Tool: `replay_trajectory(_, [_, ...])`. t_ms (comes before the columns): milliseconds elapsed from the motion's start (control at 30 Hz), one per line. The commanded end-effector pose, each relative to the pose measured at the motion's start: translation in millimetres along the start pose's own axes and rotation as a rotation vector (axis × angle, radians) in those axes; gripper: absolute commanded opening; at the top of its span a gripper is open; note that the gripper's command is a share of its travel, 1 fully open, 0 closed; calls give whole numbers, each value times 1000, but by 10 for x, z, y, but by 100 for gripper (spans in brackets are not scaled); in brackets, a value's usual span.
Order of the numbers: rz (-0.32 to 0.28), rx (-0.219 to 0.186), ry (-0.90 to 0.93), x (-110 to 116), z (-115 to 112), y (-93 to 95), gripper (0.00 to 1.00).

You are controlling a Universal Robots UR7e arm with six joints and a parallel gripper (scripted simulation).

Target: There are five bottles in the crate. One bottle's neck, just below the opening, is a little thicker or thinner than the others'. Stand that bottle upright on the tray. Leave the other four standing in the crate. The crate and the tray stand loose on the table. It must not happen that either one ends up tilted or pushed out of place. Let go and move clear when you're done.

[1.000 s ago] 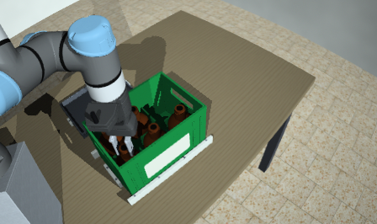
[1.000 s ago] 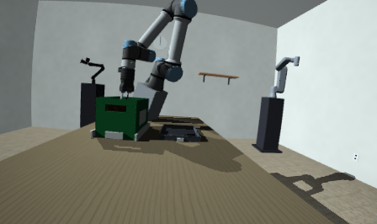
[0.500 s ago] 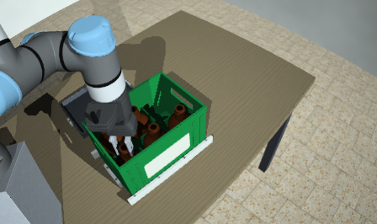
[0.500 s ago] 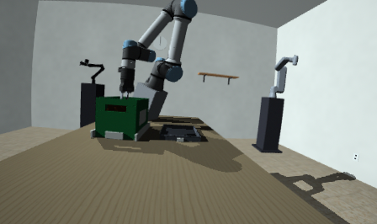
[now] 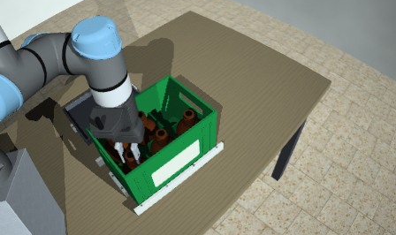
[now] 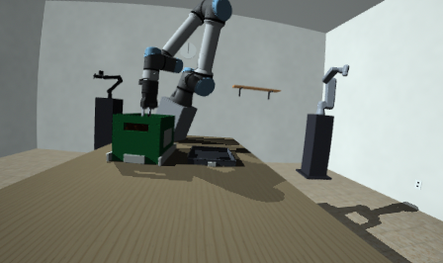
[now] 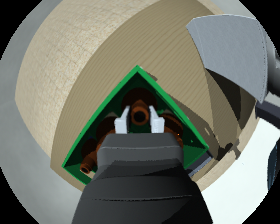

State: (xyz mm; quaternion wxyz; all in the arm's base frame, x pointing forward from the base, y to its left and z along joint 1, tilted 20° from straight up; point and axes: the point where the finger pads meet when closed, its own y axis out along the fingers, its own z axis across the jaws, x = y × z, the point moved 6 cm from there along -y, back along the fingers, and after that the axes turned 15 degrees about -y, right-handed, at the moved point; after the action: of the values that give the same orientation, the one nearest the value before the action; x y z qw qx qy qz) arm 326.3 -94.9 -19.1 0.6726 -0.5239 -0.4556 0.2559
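Observation:
The green crate (image 5: pixel 136 187) (image 6: pixel 135 146) (image 7: pixel 138 69) stands on the table with brown bottles inside. My gripper (image 5: pixel 131 159) (image 6: pixel 146 113) (image 7: pixel 139 112) points down into the crate's near corner in the top view. Its pale fingers stand on either side of one bottle's neck, open around that bottle (image 5: pixel 129 155) (image 7: pixel 140 123), which is upright. Other bottles, one (image 5: pixel 188 115) near the handle slot, one (image 5: pixel 161 134) mid-crate and one (image 5: pixel 141 116) behind, show in the top view; the rest is partly hidden by my gripper. The dark tray (image 5: pixel 79 114) (image 6: pixel 214 155) holds no bottle that I can see.
The tray lies close beside the crate, partly hidden behind my gripper in the top view. Pale strips (image 5: pixel 180 178) (image 6: pixel 134 158) run along the crate's base. The crate walls rise around the fingers. A grey pedestal (image 5: pixel 28 200) stands at the table's robot end.

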Motion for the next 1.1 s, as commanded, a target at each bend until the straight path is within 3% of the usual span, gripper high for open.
replay_trajectory(0, [0, -1, 0, -1, -3, -3, 0])
replay_trajectory(1067, [0, -1, 0, -2, -5, -54, 0])
